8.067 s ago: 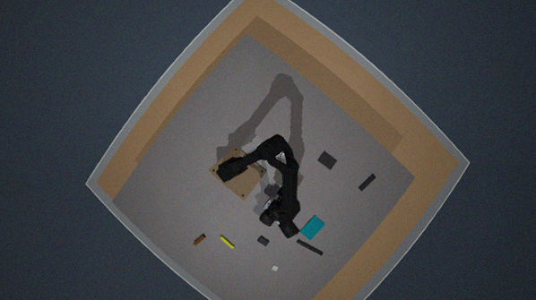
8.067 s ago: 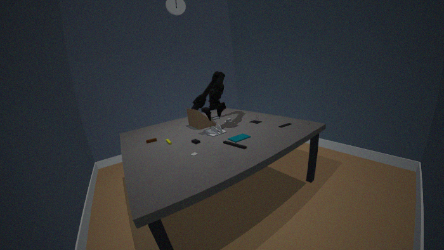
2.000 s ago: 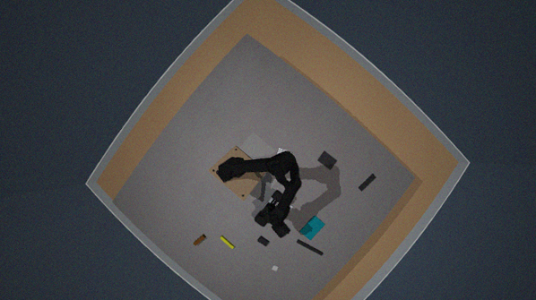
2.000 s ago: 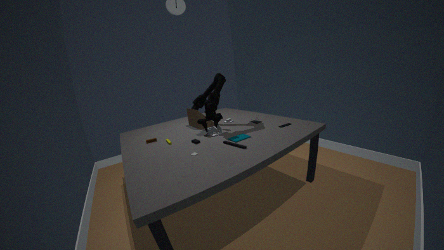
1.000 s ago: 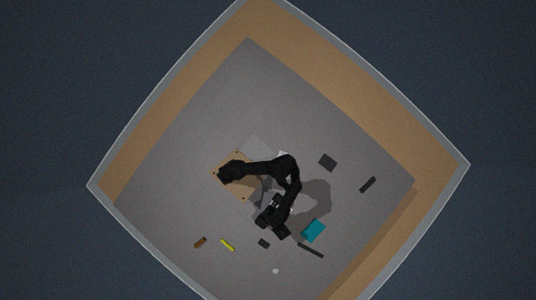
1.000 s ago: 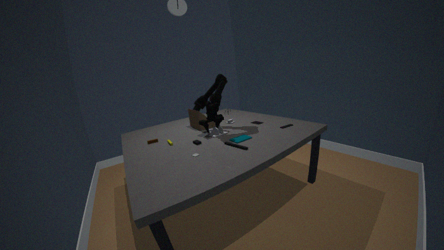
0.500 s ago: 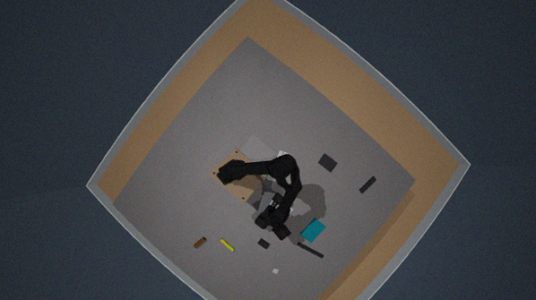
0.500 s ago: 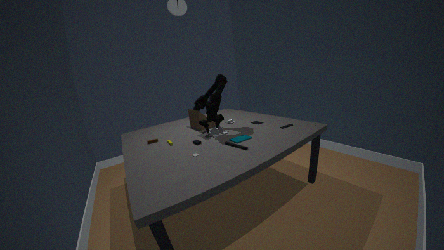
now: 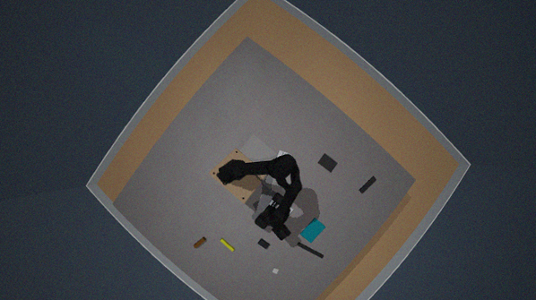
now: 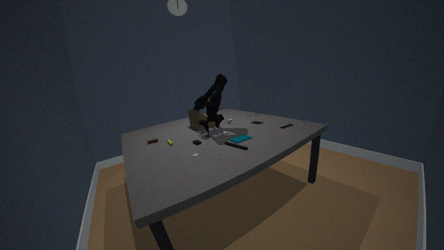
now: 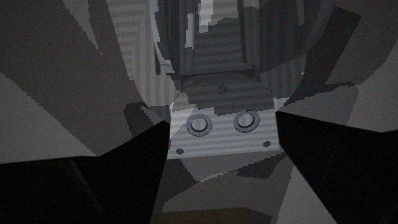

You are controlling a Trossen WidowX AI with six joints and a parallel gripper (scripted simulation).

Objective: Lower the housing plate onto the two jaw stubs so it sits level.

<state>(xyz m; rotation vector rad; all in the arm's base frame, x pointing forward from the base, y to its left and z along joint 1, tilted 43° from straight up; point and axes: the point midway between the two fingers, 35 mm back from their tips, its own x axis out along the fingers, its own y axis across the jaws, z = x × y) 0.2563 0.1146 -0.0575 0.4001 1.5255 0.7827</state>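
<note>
The housing plate is a pale grey ribbed rectangle with two round rings and small dark holes. My gripper is shut on it, one black finger at each short end. Metallic round ends show inside both rings. Large curved grey parts, apparently the jaws, lie beyond the plate at the top of the wrist view, partly in shadow. In the exterior view the fingertips are low over pale curved parts on the table. Whether the plate touches the stubs or sits level cannot be told.
A wooden board stands behind the gripper. A teal block, a dark rod and a small black block lie near it. A yellow bar lies farther left.
</note>
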